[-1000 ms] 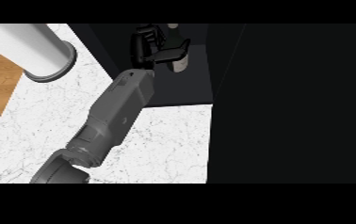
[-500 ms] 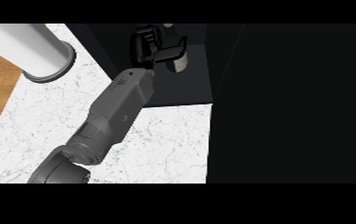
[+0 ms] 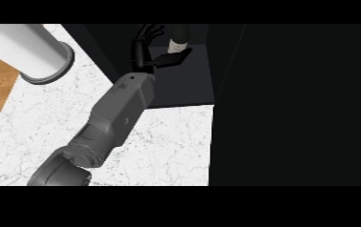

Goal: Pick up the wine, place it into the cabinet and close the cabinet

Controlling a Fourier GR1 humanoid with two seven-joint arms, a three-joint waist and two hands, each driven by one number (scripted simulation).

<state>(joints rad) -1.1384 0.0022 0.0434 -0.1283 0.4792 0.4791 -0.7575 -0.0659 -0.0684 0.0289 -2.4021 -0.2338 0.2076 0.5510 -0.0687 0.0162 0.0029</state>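
Note:
The wine bottle (image 3: 179, 39), dark with a pale label, stands inside the dark cabinet (image 3: 185, 85) near the top of the head view. My left hand (image 3: 146, 49) reaches into the cabinet just left of the bottle. Its fingers are open but bent in a curve, apart from the glass, while the thumb points right below the label. I cannot tell whether the thumb touches the bottle. The bottle's upper part is cut off by the picture's edge. My right hand does not show.
A broad dark panel (image 3: 289, 107), likely the cabinet's door or side, fills the right half. A white cylinder (image 3: 34, 49) stands on the marble counter (image 3: 169, 145) at the upper left. A wooden strip (image 3: 5, 85) lies beyond the counter's left edge.
My left hand's fingers were curled round the bottle before. They have now uncurled and shifted left, so the bottle shows beside the hand.

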